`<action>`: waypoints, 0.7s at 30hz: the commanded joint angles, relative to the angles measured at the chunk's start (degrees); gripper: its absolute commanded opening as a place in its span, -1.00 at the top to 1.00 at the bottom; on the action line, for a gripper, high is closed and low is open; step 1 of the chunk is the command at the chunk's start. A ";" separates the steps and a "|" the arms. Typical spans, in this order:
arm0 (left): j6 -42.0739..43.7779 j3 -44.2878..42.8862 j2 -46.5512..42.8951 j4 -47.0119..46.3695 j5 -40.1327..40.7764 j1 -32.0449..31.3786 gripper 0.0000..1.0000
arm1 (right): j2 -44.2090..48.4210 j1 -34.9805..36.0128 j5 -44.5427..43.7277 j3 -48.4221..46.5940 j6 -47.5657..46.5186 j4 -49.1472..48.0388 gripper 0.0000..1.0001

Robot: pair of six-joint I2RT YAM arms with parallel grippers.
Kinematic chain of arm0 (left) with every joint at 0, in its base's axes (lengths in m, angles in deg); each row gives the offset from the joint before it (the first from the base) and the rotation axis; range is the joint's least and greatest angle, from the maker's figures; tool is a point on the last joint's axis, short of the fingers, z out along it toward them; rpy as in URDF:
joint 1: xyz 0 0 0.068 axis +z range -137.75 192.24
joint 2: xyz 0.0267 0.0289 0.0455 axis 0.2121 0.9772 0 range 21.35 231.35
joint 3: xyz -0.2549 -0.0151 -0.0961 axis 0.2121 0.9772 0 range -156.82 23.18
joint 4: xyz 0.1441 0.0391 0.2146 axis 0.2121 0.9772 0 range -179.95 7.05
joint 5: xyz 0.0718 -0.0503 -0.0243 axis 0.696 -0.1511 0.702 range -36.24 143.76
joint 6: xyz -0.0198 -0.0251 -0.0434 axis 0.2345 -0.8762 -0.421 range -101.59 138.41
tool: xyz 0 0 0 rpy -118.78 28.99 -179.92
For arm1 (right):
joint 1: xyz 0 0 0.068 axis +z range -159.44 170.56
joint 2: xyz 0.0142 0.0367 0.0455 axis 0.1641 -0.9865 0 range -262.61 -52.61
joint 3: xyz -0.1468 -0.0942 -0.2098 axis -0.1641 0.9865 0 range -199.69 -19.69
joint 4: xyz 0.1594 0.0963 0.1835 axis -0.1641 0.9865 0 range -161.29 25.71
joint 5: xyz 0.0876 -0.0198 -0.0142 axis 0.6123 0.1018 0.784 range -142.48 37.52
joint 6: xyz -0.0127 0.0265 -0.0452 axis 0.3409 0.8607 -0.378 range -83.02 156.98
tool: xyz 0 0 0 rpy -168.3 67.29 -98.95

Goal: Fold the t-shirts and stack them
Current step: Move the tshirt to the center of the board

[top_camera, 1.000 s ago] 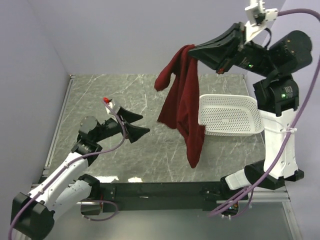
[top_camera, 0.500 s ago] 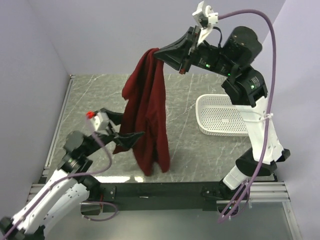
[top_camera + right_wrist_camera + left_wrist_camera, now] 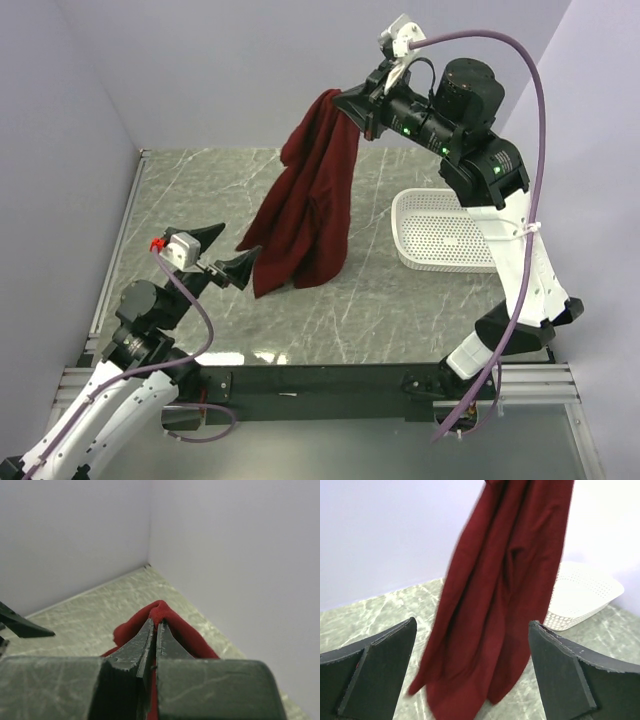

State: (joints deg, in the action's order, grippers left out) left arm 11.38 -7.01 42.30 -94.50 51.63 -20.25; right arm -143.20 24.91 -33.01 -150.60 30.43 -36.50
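Right pincer point(image 3: 346, 98) has swung the maroon t-shirt point(image 3: 310, 210) leftward.

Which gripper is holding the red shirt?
The right gripper, up high, is pinched shut on the top of the dark red t-shirt. The left gripper is wide open down by the shirt's hanging end, gripping nothing.

The maroon t-shirt point(image 3: 310, 215) is soft, matt, cotton-like cloth with loose creases. Beside the t-shirt, the mesh basket point(image 3: 398, 228) is smooth white perforated plastic. The table point(image 3: 400, 310) is grey and marble-patterned, smooth and faintly glossy. The left gripper point(image 3: 472, 624) has matt black plastic fingers point(image 3: 560, 670) with scuffed edges.
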 commanded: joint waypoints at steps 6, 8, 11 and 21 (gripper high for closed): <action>3.51 1.10 2.25 -0.10 3.71 -0.03 -0.99 | 1.20 -0.86 4.62 11.02 -2.15 -2.09 0.95; 3.16 1.63 2.43 0.07 3.71 -0.12 -0.99 | 0.50 -0.86 5.06 14.71 -3.46 -2.09 0.79; 2.90 2.42 1.82 0.86 3.54 -0.12 -0.99 | 1.19 -0.77 0.43 19.89 -5.92 -1.21 -0.10; 4.22 0.41 4.36 4.38 5.39 -0.12 -0.99 | 11.39 -16.15 -8.11 49.23 -9.27 -1.57 -0.76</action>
State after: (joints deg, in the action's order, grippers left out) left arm 14.75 -4.54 45.03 -91.20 56.04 -20.25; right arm -137.67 12.80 -38.39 -106.58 23.44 -38.08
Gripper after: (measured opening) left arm 0.995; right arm 0.887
